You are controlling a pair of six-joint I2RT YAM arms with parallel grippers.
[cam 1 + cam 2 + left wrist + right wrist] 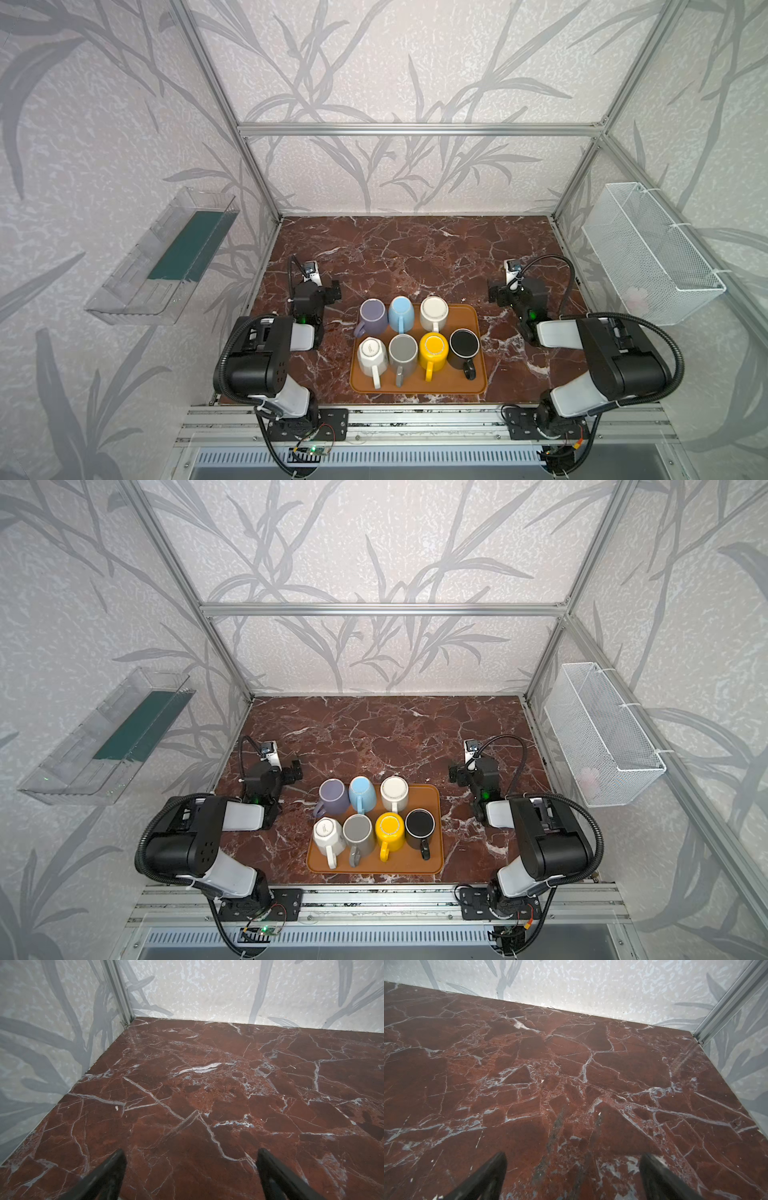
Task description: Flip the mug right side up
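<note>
While each wrist view looks past a pair of dark fingertips (117, 1160) (499, 1162) set far apart with only bare red marble between them, the left jaws and the right jaws both stand wide open, holding nothing and touching nothing.

In both top views the left arm (266, 357) is folded at the left of the desk (415, 249). Its jaws point toward the middle, near the back left corner of the brown tray (476, 385) but apart from it. The right arm (615, 357) mirrors it on the right, its jaws near the tray's back right corner, also clear of it.

Seven mugs stand close together on the tray, at the front middle of the desk. The back row holds a purple mug (372, 316), a blue mug (401, 314) and a cream mug (434, 312). The front row holds a white faceted mug (372, 353), a grey mug (403, 352), a yellow mug (434, 351) and a black mug (464, 348). The white faceted mug shows a flat base with a small printed mark facing up, so it is upside down, handle toward the front. The black mug shows a dark hollow inside its rim. For the others I cannot tell for certain which end is up.
</note>
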